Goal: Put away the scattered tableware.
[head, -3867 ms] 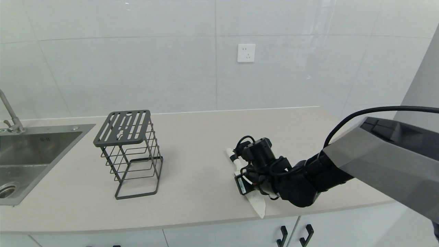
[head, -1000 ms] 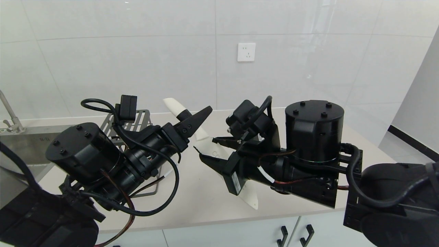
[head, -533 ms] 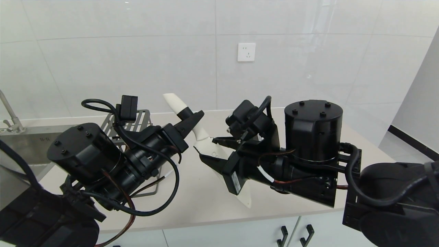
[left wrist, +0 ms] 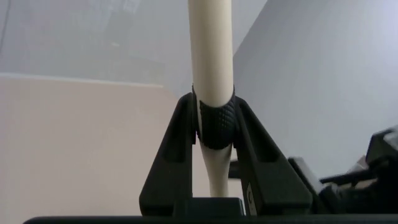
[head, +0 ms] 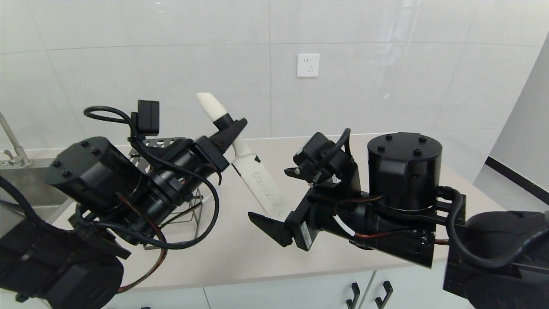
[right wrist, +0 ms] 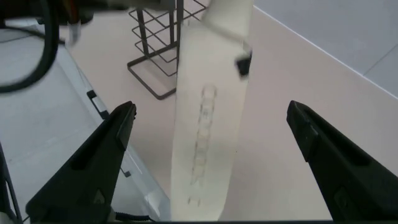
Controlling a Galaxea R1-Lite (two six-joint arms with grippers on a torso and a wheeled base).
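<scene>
A white knife point(head: 259, 186) with a black band on its handle hangs tilted above the counter, blade pointing down. My left gripper point(head: 230, 127) is shut on the handle at that band, as the left wrist view shows with the fingers point(left wrist: 180, 134) clamped around the knife point(left wrist: 211, 50). My right gripper point(head: 274, 195) stands wide open around the blade without touching it. In the right wrist view the knife point(right wrist: 205, 155) hangs between the spread fingers point(right wrist: 115, 134) of the right gripper point(right wrist: 208, 121).
A dark wire rack point(head: 169, 142) stands on the beige counter point(head: 240, 253) behind the left arm, also seen as the rack point(right wrist: 158, 43) in the right wrist view. A steel sink point(head: 21, 178) with a faucet point(head: 10, 141) lies far left. The counter's front edge is close below.
The right gripper carried the knife up from the counter, the left gripper shut on the handle, then the right opened and sank. The left arm has raised the knife slightly.
</scene>
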